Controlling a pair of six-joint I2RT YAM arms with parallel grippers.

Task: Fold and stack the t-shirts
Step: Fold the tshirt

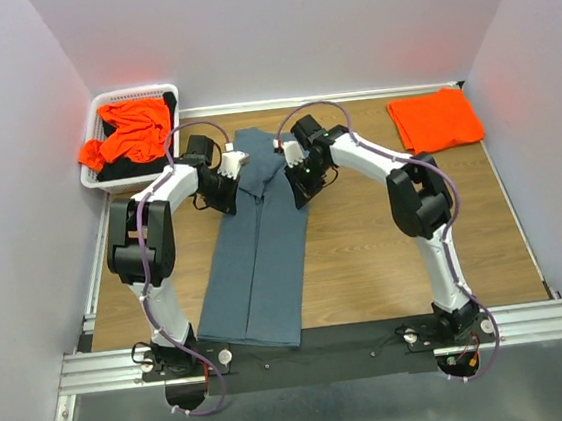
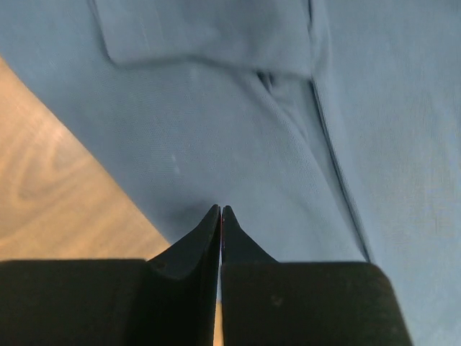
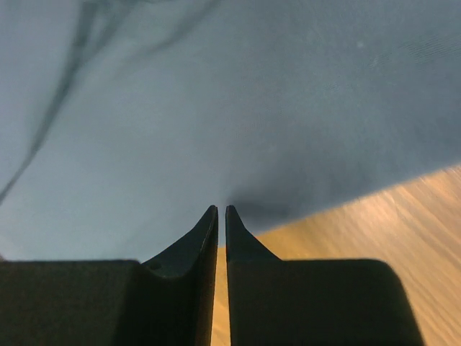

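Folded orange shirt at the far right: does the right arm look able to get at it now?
Probably yes. The folded orange shirt lies flat on the table with nothing on it, and only bare wood lies between it and the right gripper at the grey trousers.

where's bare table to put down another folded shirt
The widest bare table lies between the blue-grey trousers and the right arm; a second patch is right of that arm, nearer than the folded orange shirt. Crowded: the blue-grey trousers' far end, where the left gripper and right gripper meet, and the basket corner.
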